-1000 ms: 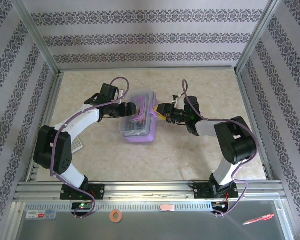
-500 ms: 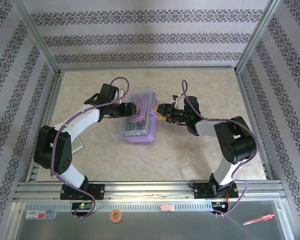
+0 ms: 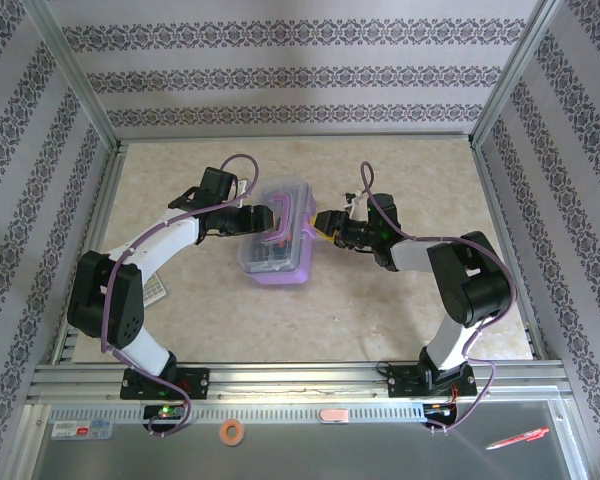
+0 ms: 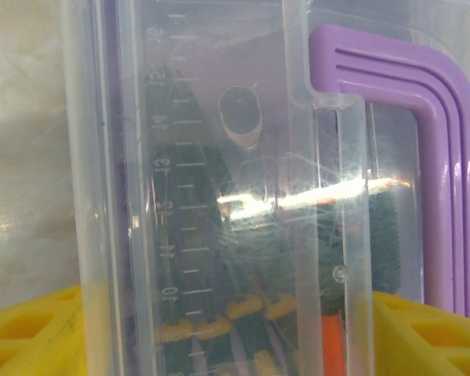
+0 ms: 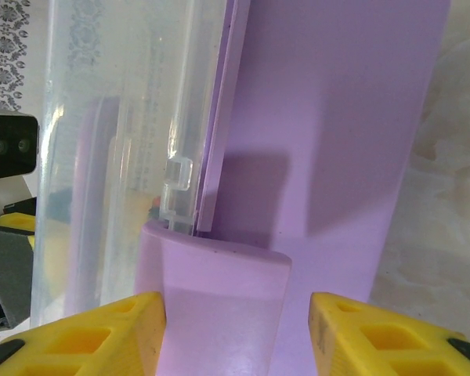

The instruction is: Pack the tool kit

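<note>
Right gripper (image 3: 324,224) has dipped slightly at case (image 3: 276,240), which sits mid-table btwn both arms, lid down. Its fingers straddle the latch (image 5: 215,298) w/ a gap on one side, so not clamped. Left gripper (image 4: 227,333) spans the lid, fingers wide; can't tell if it's pressing. Brace w/ left, push latch squarely, don't let case skid.

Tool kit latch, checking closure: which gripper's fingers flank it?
The right gripper: its fingers sit either side of the purple latch; the left gripper faces the clear lid.
</note>
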